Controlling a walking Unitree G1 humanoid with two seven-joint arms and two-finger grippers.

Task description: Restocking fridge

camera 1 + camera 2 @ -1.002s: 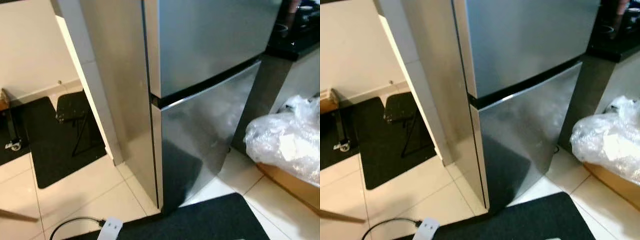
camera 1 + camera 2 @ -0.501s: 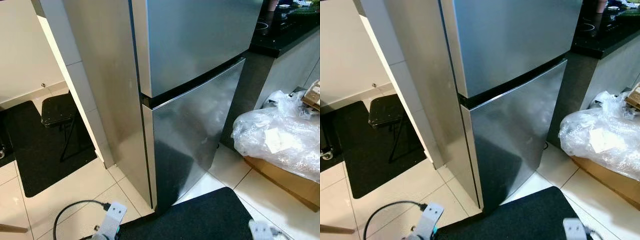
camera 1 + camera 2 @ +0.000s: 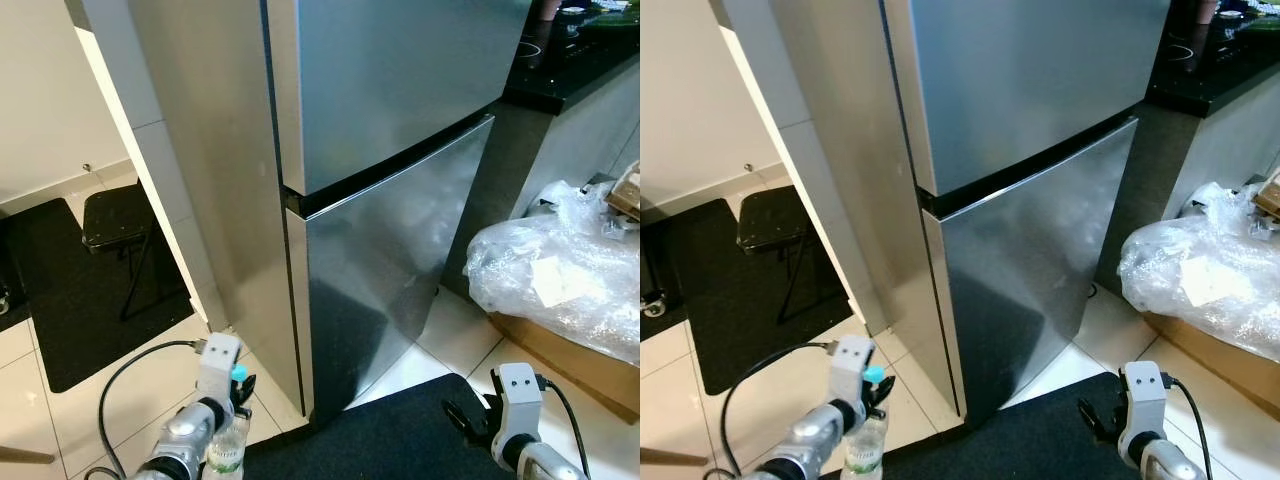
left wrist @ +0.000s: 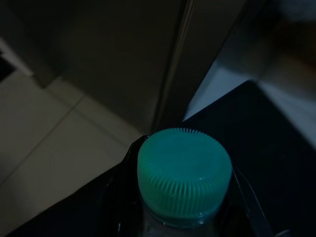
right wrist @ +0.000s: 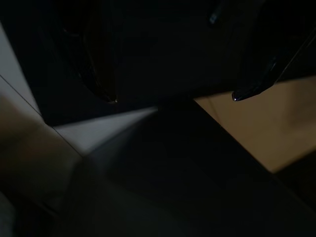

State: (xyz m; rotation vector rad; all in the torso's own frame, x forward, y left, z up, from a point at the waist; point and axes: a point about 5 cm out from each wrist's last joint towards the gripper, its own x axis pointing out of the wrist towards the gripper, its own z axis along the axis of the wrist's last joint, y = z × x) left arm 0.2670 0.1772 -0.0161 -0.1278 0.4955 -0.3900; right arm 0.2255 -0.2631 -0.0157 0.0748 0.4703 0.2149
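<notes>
Both arms have risen before the closed fridge (image 3: 390, 150): left gripper (image 3: 232, 392) clamps a bottle (image 3: 226, 450); right gripper (image 5: 173, 96) spread, empty.

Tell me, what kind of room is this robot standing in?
Most likely a home kitchen. A tall steel fridge with both doors shut stands on a tiled floor, a dark countertop runs beside it, and the left gripper holds a green-capped bottle.
</notes>
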